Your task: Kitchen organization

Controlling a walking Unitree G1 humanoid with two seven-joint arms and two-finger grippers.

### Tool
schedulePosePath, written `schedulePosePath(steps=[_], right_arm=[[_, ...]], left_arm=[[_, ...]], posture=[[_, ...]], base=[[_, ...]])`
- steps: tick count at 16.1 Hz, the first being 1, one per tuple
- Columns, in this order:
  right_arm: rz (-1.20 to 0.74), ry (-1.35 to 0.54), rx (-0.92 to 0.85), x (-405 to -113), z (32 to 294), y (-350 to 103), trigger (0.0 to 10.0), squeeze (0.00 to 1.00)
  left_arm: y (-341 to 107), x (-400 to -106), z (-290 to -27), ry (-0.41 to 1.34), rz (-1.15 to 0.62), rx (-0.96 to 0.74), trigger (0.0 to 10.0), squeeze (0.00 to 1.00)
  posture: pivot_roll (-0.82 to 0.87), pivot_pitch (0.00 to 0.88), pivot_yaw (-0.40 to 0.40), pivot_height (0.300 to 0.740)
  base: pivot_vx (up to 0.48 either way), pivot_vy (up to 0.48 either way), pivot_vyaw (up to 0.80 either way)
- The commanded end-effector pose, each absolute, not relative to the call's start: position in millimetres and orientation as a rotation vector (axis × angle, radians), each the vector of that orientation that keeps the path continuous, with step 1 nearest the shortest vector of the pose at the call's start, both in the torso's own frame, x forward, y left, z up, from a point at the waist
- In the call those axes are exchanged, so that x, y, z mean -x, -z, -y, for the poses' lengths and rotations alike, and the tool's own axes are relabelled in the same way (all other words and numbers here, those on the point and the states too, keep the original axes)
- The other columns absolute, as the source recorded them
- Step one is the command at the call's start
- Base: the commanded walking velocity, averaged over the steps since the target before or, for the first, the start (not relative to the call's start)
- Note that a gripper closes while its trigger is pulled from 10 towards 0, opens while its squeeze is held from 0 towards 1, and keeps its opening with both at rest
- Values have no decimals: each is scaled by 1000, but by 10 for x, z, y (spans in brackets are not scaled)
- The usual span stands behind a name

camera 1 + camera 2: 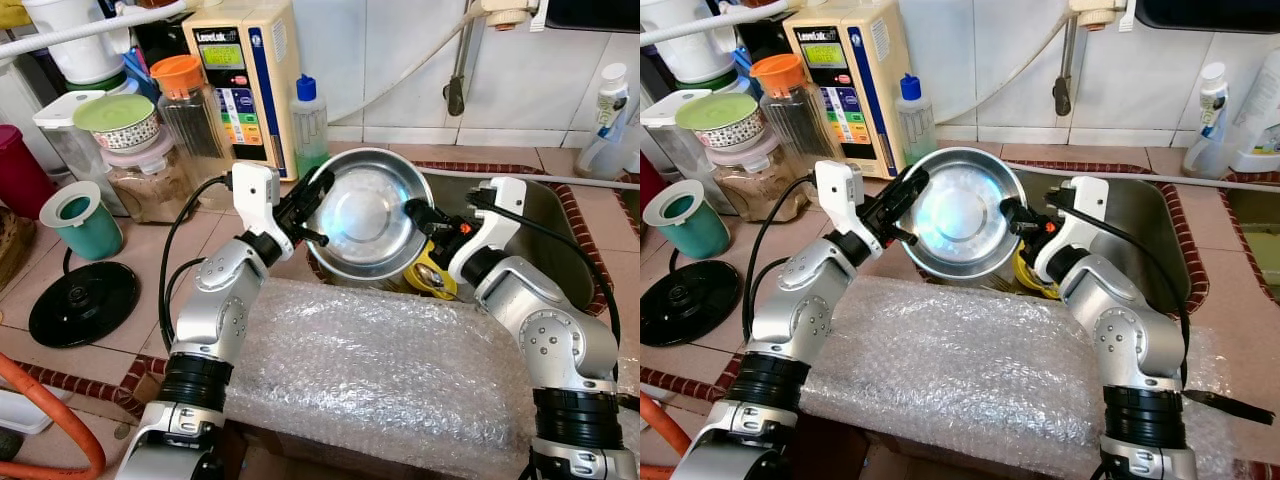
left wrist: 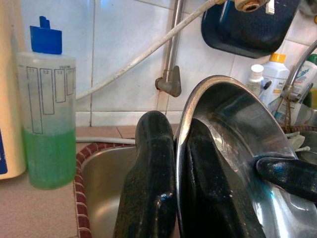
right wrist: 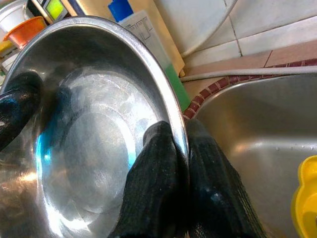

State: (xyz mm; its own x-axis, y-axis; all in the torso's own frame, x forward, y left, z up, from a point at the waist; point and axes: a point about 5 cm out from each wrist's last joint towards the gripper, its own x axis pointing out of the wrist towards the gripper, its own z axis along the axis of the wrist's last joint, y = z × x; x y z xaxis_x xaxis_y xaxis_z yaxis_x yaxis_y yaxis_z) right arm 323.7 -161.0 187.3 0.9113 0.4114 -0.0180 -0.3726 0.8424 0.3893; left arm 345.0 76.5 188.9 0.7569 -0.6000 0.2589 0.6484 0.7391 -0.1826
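While a green-lidded jar [image 1: 118, 120] and a bottle of green liquid [image 1: 309, 128] stood on the tiled counter [image 1: 150, 255] at the left, the left gripper [image 1: 307, 205] pinched the left rim of a steel bowl [image 1: 365, 215]. Tilted above the sink [image 1: 545, 215], the bowl was clamped on its opposite rim by the right gripper [image 1: 425, 218].

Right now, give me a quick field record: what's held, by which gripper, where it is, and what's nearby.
held item: steel bowl, tilted, inside facing the head camera
left gripper: jaws pinching the bowl's left rim
right gripper: jaws pinching the bowl's right rim
position: above the left part of the sink
below bowl: yellow object in the sink
front edge: bubble wrap
on counter: green soap bottle, teal cup
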Motion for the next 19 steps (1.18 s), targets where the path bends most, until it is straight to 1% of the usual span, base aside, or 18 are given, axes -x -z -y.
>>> schedulePosePath(steps=[1, 2, 3, 6, 7, 8, 11, 13, 19], right_arm=[[-124, -151, -347, -3286, 1970, -1789, 0, 0], [-109, -118, -335, -3304, 2016, -1799, 0, 0], [-99, -103, -324, -3322, 2040, -1815, 0, 0], [-68, -47, -293, -3356, 2106, -1860, 0, 0], [-63, -30, -269, -3363, 2128, -1863, 0, 0], [-42, 17, -208, -3387, 2180, -1880, 0, 0], [-6, 74, -121, -3457, 2236, -1932, 0, 0], [6, 156, -65, -3506, 2337, -1930, 0, 0], [6, 156, -65, -3506, 2337, -1930, 0, 0]], left_arm=[[-2078, -3394, -596, 815, 272, 248, 3843, 0], [-2051, -3412, -580, 809, 256, 255, 10000, 322], [-2037, -3429, -569, 800, 250, 253, 10000, 1000], [-2010, -3444, -544, 805, 233, 257, 10000, 1000], [-1989, -3448, -535, 804, 224, 243, 10000, 1000], [-1936, -3456, -507, 811, 190, 236, 10000, 1000], [-1881, -3495, -495, 784, 157, 141, 10000, 1000], [-1806, -3526, -554, 766, 113, 31, 10000, 1000], [-1806, -3526, -554, 766, 113, 31, 10000, 1000]], posture=[[-39, 0, 125, 740], [-38, 0, 121, 740], [-38, 0, 121, 740], [-40, 0, 125, 740], [-41, 0, 123, 740], [-40, 0, 121, 740], [-36, 0, 116, 740], [-23, 0, 105, 740], [-23, 0, 105, 740]], base=[[0, 0, 0], [0, 0, 0], [0, 0, 0], [0, 0, 0], [0, 0, 0], [0, 0, 0], [0, 0, 0], [0, 0, 0], [0, 0, 0]])
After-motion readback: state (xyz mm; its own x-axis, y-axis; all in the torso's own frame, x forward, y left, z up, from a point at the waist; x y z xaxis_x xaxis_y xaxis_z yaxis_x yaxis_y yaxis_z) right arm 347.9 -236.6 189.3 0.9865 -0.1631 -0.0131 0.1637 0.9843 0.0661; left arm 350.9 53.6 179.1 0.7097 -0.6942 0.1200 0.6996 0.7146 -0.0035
